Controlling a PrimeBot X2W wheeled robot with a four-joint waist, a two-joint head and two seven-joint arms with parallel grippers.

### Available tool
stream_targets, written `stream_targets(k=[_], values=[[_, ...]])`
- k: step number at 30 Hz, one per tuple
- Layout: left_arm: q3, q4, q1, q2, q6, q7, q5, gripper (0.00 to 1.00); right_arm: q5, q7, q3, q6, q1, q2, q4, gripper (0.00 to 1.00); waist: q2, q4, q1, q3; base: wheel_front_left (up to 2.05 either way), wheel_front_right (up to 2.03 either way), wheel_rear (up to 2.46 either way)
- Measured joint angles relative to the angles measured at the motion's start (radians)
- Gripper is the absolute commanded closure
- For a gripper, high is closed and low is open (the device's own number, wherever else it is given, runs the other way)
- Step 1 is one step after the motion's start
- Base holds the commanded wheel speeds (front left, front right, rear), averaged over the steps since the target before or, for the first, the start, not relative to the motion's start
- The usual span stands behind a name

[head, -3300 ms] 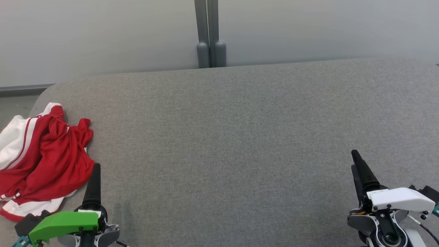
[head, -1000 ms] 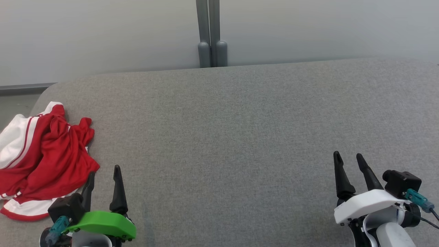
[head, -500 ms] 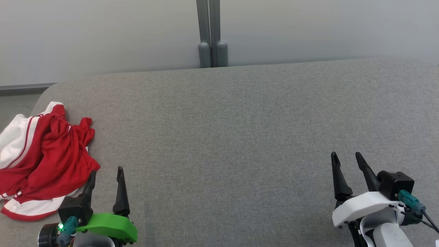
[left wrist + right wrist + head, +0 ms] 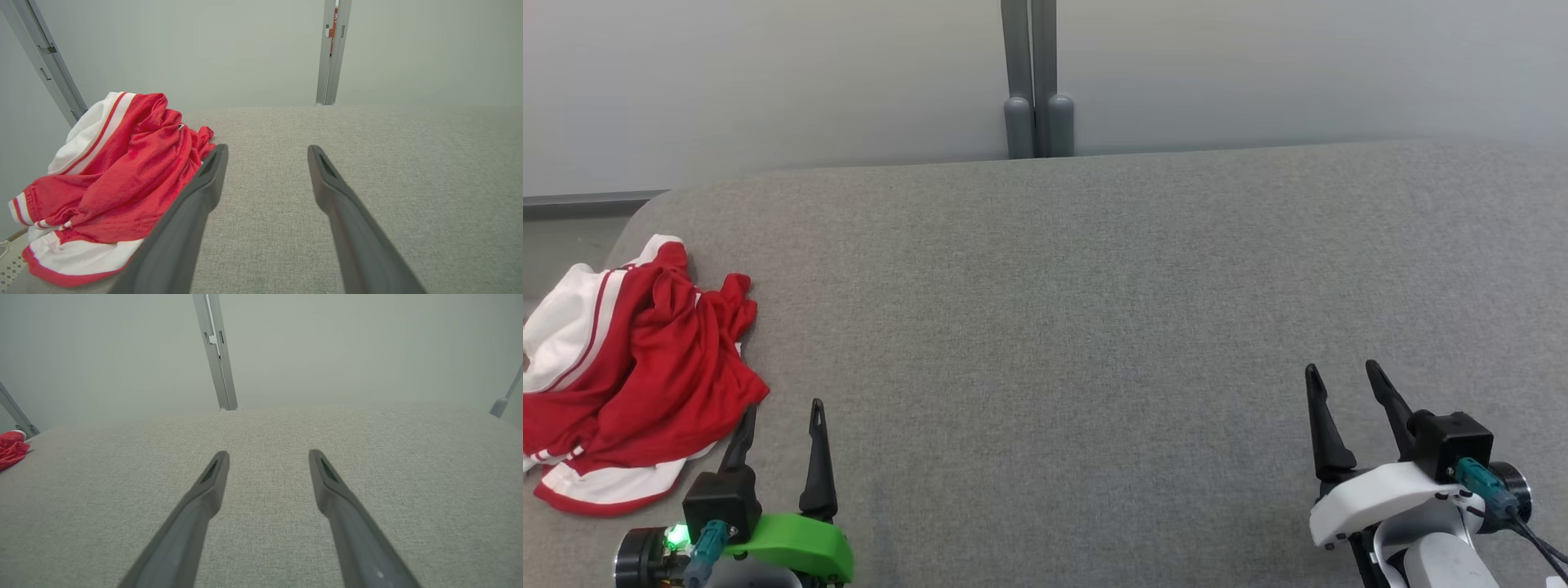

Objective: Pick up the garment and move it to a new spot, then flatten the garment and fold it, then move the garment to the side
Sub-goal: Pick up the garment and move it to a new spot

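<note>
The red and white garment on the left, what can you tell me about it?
The garment is a crumpled heap of thin, slightly shiny red fabric with white panels and red-and-white striped trim. It lies unfolded at the left edge of the grey cushioned surface. The left pincer stands open just beside it, holding nothing.

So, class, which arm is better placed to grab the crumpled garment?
Left. The open left gripper sits right beside the red and white garment; the open right gripper is far across the grey surface.
</note>
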Motion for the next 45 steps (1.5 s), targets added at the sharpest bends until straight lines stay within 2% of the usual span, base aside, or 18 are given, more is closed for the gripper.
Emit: stream_targets(k=[6,12,25,31,37,45], values=[[0.004,0.003,0.000,-0.001,0.006,-0.012,0.044,0.00,-0.040,-0.010,0.013,0.000,0.003,0.001,-0.002,0.00,0.0000,0.041,0.0000,0.007,0.00,0.00,0.00],[0.019,0.013,-0.001,-0.002,0.013,-0.018,0.068,0.00,-0.073,-0.018,0.047,0.000,0.001,0.002,-0.008,0.00,0.0000,0.121,0.0000,0.015,0.00,0.00,0.00],[0.072,0.016,0.019,-0.007,0.017,-0.019,0.051,0.00,-0.072,-0.019,0.123,0.000,-0.025,0.001,0.001,0.00,0.0000,0.393,0.0000,0.032,0.00,0.00,0.00],[0.105,0.003,0.030,-0.008,0.021,-0.019,0.039,0.00,-0.072,-0.019,0.159,0.000,-0.046,-0.005,0.012,0.00,0.0000,0.484,0.0000,0.043,0.00,0.00,0.00],[0.106,0.011,0.029,-0.011,0.017,-0.019,0.032,0.00,-0.069,-0.019,0.162,0.000,-0.048,-0.016,0.016,0.00,0.0000,0.508,0.0000,0.072,0.00,0.00,0.00],[0.109,0.072,-0.083,-0.012,-0.008,-0.019,-0.035,0.00,-0.071,-0.019,0.182,0.000,-0.085,-0.057,-0.003,0.00,0.0000,0.461,0.0000,0.127,0.00,0.00,0.00]])
